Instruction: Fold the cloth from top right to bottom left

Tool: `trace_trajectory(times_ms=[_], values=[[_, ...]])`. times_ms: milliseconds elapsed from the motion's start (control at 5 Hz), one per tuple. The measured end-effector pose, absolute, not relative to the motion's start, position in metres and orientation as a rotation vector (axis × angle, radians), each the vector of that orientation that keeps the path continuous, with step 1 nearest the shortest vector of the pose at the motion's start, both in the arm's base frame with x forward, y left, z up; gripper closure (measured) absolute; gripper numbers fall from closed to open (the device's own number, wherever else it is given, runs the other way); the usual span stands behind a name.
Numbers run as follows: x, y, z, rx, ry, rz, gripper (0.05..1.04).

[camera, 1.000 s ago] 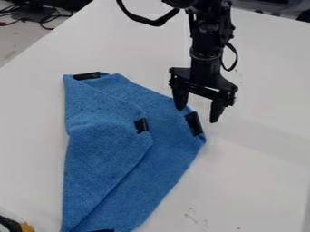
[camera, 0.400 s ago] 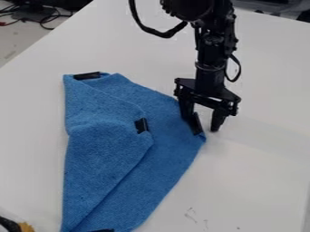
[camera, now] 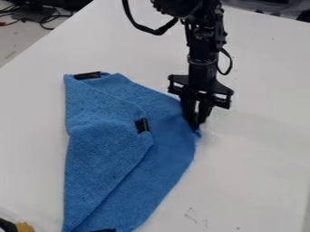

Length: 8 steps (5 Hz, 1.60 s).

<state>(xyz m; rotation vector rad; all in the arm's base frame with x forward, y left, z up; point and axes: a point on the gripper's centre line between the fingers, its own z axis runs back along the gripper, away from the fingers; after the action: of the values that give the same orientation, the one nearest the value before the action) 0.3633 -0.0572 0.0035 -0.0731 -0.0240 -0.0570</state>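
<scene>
mostly, the view is a big pale surface (camera: 260, 158), running off at the right and along the bottom. next comes the blue cloth (camera: 163, 149), lying on the left and middle of it, its lower end cut off by the bottom edge. part of it is doubled: an upper flap (camera: 106, 149) covers the left side, its blunt point facing right, and from there its edge slants down and left. the under layer spreads out further right, to a corner beside the hand.

the black arm (camera: 203, 52) comes in from the top edge, right of centre, and hangs down nearly upright. a thick black cable (camera: 142, 28) loops off to its left. the hand (camera: 197, 125) is down at the cloth's right corner, its fingers drawn narrow, pinching a bit of blue fabric that bunches up around the tips.

up in the left corner there's some grey floor (camera: 17, 43) with thin dark and red wires. at the bottom left corner sits a black and orange object (camera: 23, 226), partly cut off. smaller yet, dark patches mark the cloth: one at its top left corner (camera: 87, 75), one near the flap's point (camera: 142, 125), one at the bottom edge (camera: 104, 230). smallest are faint scuffs (camera: 192, 215) at lower right.
</scene>
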Motion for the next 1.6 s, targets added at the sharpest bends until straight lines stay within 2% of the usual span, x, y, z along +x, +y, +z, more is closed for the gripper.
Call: trace_trajectory(times_ms=[200,400,800,1000,1200,1600], values=[[0.365,-0.057,0.003,-0.08,-0.025,-0.053,0.959],[0.365,-0.055,0.004,-0.061,-0.008,-0.048,1.02],[0.367,-0.053,0.013,0.007,0.013,-0.008,1.028],[0.37,-0.048,0.03,0.009,-0.028,0.003,1.028],[0.366,-0.024,0.043,0.006,-0.058,0.045,1.029],[0.333,0.024,0.064,0.002,-0.101,0.168,1.029]])
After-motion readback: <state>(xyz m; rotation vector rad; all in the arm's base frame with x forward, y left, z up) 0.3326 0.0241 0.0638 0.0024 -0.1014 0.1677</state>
